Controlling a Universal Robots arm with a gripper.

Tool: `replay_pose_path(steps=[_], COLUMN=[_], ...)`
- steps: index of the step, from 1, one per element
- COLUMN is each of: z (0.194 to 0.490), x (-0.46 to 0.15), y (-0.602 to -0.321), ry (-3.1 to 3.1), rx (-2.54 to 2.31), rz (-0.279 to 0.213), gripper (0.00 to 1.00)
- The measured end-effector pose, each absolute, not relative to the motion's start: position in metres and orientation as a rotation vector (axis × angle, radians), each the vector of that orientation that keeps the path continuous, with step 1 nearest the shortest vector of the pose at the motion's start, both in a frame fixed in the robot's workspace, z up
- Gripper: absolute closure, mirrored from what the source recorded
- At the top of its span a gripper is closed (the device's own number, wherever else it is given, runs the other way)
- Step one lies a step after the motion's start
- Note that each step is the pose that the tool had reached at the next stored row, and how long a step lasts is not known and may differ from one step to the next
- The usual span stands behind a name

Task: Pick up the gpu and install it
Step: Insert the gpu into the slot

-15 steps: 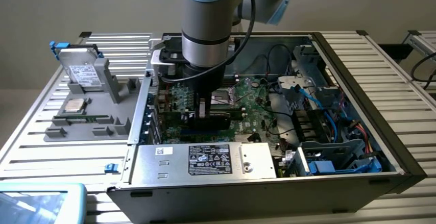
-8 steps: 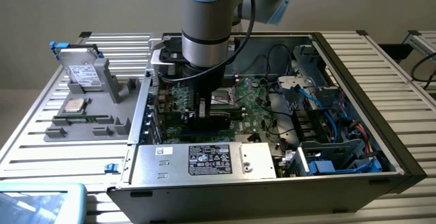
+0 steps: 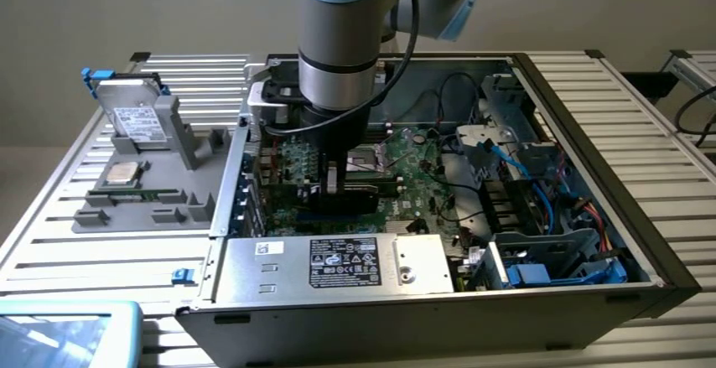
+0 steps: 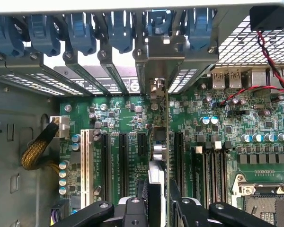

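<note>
– green circuit board with a black cooler on one face: is the gpu (image 4: 157,151) sitting upright on its edge between the fingers of the black pincer (image 3: 334,185)?
– yes, the pincer is clamping it from both sides. the grey robot arm (image 3: 335,41) is reaching straight down into the open black computer case (image 3: 448,334), and the card is hanging over the green motherboard (image 4: 128,118).
– so the picking up is done and the installing is in hand?
– that is how i am reading it. in the wrist view the card is running in line with the long black expansion slots (image 4: 123,161), and its metal bracket end is pointing at the rear openings under the blue plastic clips (image 4: 120,28).
– is it seated?
– i cannot tell; the card itself and the pincer are hiding its bottom edge.
– what is the seating asking for?
– in my judgement, a card held square to its slot, pressure going straight down and evenly, and the bracket sliding cleanly into its rear opening. any tilt is risking a jam against the slot's lip.
– anything else around?
– the silver hard drive with a white label (image 3: 137,121) is standing in a grey holder (image 3: 146,209) on the ribbed metal counter (image 3: 67,242), well apart from the card, at the exterior view's left.
</note>
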State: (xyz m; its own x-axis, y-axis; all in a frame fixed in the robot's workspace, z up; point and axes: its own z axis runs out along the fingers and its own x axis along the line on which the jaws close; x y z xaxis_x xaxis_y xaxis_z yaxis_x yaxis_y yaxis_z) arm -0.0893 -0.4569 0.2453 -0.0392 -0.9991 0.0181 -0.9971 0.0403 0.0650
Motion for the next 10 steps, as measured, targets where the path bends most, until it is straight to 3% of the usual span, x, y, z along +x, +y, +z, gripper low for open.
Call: replay_pose_path(steps=[10], z=[0.2452], x=[-0.0898], y=[-0.4569], ry=[-2.223], rx=[2.136], rz=[-0.053], gripper=[0.72])
